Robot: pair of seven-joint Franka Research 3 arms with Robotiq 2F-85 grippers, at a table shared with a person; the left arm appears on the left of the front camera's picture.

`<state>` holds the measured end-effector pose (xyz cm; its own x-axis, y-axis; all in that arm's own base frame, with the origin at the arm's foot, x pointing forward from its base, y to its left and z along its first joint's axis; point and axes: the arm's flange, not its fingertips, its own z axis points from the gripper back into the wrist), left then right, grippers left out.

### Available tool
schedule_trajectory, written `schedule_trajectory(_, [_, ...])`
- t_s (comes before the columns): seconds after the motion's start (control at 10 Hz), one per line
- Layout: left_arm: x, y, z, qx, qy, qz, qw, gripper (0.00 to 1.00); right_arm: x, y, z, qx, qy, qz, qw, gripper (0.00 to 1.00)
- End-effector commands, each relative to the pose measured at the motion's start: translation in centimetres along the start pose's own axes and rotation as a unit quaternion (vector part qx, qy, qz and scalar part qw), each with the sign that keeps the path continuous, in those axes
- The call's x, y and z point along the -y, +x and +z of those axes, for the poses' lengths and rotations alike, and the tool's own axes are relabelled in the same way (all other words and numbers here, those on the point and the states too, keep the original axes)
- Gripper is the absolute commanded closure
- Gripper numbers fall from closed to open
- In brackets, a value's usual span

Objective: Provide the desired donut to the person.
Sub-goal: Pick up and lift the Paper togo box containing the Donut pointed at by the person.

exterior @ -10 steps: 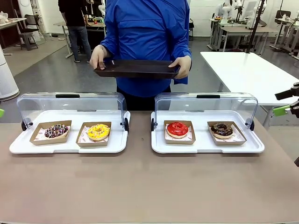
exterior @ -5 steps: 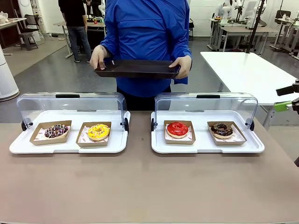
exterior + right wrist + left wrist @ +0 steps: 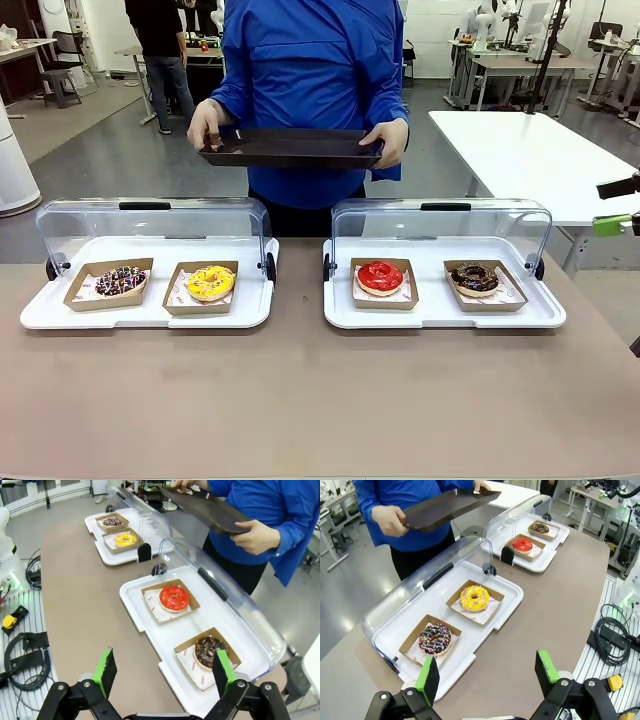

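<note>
Donuts [image 3: 380, 277] lie well beyond the left fingers [image 3: 427, 676] and right fingers [image 3: 105, 672], both spread wide, empty.

On my table [image 3: 300, 400], mid-frame, the left tray [image 3: 40, 315] and the right tray [image 3: 545, 315] sit side by side, lids raised behind them. The left one carries the outer left donut [image 3: 121, 280] and inner left donut [image 3: 210, 282], the right one the inner right donut [image 3: 380, 276] and outer right donut [image 3: 474, 278]. Behind, top centre, the person [image 3: 310, 70] holds a flat tray [image 3: 290, 148] above the gap.
</note>
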<state>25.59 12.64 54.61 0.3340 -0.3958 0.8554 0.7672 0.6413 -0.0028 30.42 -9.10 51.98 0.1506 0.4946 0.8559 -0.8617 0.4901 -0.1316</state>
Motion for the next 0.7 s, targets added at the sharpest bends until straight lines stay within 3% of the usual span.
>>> schedule_trajectory(0.0, [10.6,-8.9,-8.0,0.021,0.015,-0.012,1.000,0.00,-3.2,-1.6,-1.8,0.021,-0.015,0.001,1.000,0.00])
schedule_trajectory(0.1, [10.6,-8.8,-8.5,0.022,0.014,-0.037,0.999,0.00,-3.4,-1.6,-2.4,0.018,-0.008,-0.002,1.000,0.00])
schedule_trajectory(0.2, [0.1,0.2,-0.1,0.009,0.003,-0.002,1.000,0.00,0.0,0.1,0.1,0.007,-0.003,-0.001,1.000,0.00])
schedule_trajectory(0.6, [0.1,0.2,-0.1,0.009,0.003,-0.002,1.000,0.00,0.0,0.1,0.1,0.007,-0.003,-0.001,1.000,0.00])
